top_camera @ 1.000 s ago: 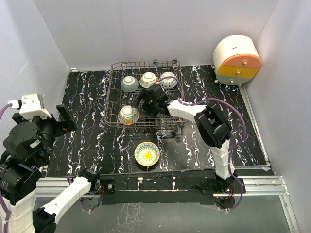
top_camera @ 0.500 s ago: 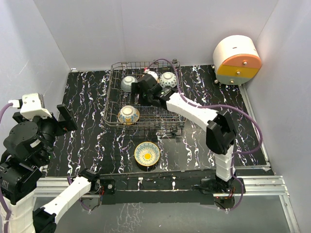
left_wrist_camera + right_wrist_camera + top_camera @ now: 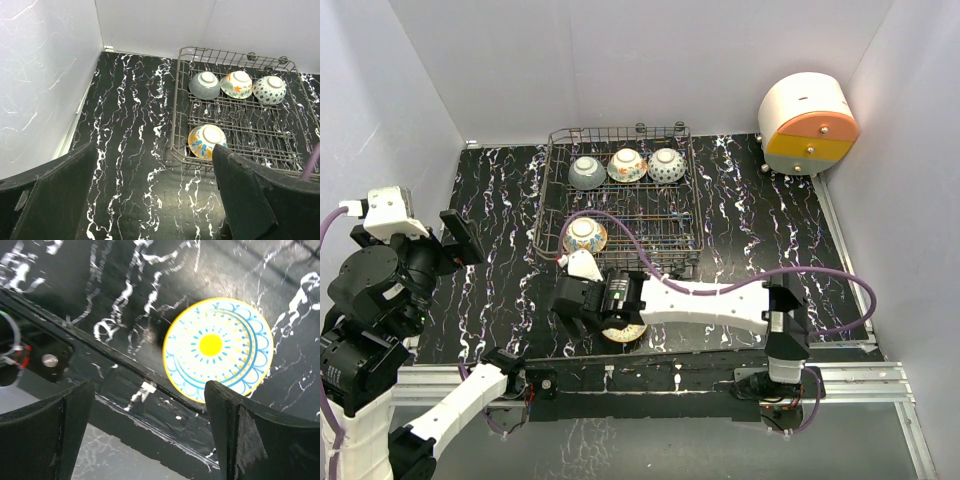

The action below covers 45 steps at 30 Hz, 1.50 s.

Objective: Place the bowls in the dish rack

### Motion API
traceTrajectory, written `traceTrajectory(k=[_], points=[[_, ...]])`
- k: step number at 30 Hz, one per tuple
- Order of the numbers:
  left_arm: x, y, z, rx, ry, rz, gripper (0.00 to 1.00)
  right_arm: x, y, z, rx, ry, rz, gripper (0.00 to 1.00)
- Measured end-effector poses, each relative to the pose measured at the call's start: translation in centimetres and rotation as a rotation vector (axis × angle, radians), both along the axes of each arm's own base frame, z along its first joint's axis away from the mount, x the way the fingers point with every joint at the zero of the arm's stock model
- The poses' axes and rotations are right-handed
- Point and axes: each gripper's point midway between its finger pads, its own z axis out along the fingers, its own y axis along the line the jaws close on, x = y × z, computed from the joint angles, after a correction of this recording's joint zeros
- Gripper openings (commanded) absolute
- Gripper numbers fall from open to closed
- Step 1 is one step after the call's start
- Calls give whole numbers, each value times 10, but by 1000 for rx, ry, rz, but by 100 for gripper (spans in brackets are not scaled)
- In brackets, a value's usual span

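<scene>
The right gripper (image 3: 150,387) is poised over the near edge of the table (image 3: 115,285), jaws spread wide and holding nothing. The yellow sunflower bowl (image 3: 218,347) stands upright on the table with its painted inside up. It lies just beyond the fingertips, offset toward the finger on the right of the wrist view and apart from both fingers. Part of its rim lies ahead of that finger, not in the gap.

Being round, the bowl has no long axis, so the coming grasp probably depends on which part of the rim comes between the pads. The right arm is by far the nearer. The left gripper (image 3: 155,150), likewise wide open and empty, hangs well apart from the bowl and faces the dish rack (image 3: 176,100).

The overhead view alone shows the right arm lying across the bowl, hiding most of it, with the rack beyond. Only the right wrist view shows the bowl whole. The left wrist view does not show it, but gives the rack's load plainly: four bowls inverted, foot rings up.

- **Row farthest from the left fingers:** the grey bowl (image 3: 204,85), the orange-green floral bowl (image 3: 236,83) and the white bowl (image 3: 270,89) with dark spots.
- **Nearest the left fingers:** the orange-blue floral bowl (image 3: 206,141), alone.

By this count the sunflower bowl is the last to load.
</scene>
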Motion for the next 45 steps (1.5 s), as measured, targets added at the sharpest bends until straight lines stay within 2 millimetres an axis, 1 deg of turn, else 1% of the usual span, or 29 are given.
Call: traceTrajectory(k=[2,6,11,13,15,17,21,22,23,25,30,31,32,33,35,39,41,42,44,45], points=[[0,-1,0,-8,-1,-5,96,-5,-11,-17,-63,17,-11,90],[0,-2,0,-17,-2,-4,96,3,-20,-45,-154,20,-40,85],[-2,-1,0,-33,0,0,96,10,-21,-72,-230,15,-24,67],[-4,-1,0,-39,3,3,96,9,-19,-81,-242,16,-9,65],[-5,0,-1,-43,5,7,96,9,-21,-90,-258,18,2,60],[-6,1,-2,-47,7,10,96,8,-23,-95,-270,20,14,58],[-6,1,-3,-45,12,11,96,7,-17,-96,-247,23,31,50],[-7,1,-3,-45,14,11,96,7,-14,-98,-237,24,35,49],[-7,1,-4,-44,14,11,96,6,-14,-101,-234,28,37,47],[-7,1,-3,-44,14,11,96,4,-17,-109,-241,39,42,43],[-7,1,-4,-43,14,10,96,1,-23,-124,-273,57,39,20],[-7,1,-3,-42,14,10,96,1,-23,-125,-272,58,37,13],[-7,1,-3,-40,14,9,96,1,-22,-126,-271,56,36,9],[-7,1,-3,-38,14,9,96,3,-23,-125,-274,47,37,8],[-7,2,-3,-35,15,8,96,9,-24,-118,-285,11,31,8],[-7,2,-4,-25,16,7,96,9,-23,-111,-279,17,33,8],[-7,2,-3,-17,16,5,96,6,-17,-104,-250,35,43,8],[-7,3,-3,-14,16,5,96,4,-10,-98,-218,52,51,8],[-8,3,-3,-8,15,3,96,1,5,-81,-136,80,68,8],[-8,3,-3,-5,14,3,96,-2,13,-68,-82,99,81,8]])
